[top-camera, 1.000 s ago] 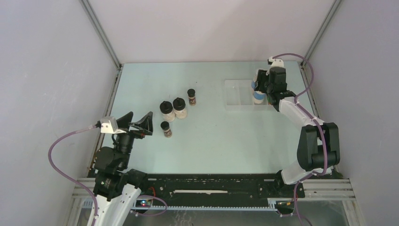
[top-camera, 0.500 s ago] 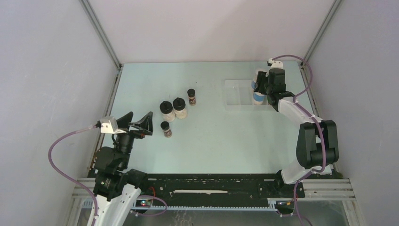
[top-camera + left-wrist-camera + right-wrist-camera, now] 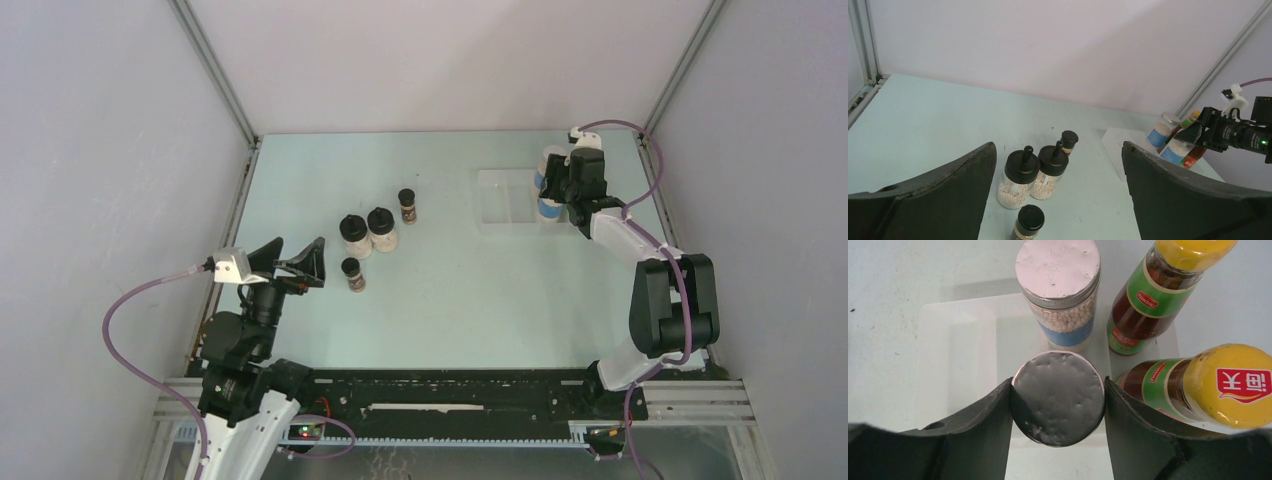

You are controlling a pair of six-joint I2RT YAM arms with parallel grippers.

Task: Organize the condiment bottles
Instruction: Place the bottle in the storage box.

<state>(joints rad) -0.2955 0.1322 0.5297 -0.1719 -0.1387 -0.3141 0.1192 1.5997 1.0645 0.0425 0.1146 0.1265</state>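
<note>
Your right gripper (image 3: 1058, 412) clamps the jar (image 3: 1058, 390), far right corner; left gripper (image 3: 299, 247) gapes empty. Open wide and you could topple the sauce bottle (image 3: 1198, 385) alongside.

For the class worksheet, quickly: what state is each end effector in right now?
Left end effector: open, holding nothing.
Right end effector: closed on a grey-lidded jar.
</note>
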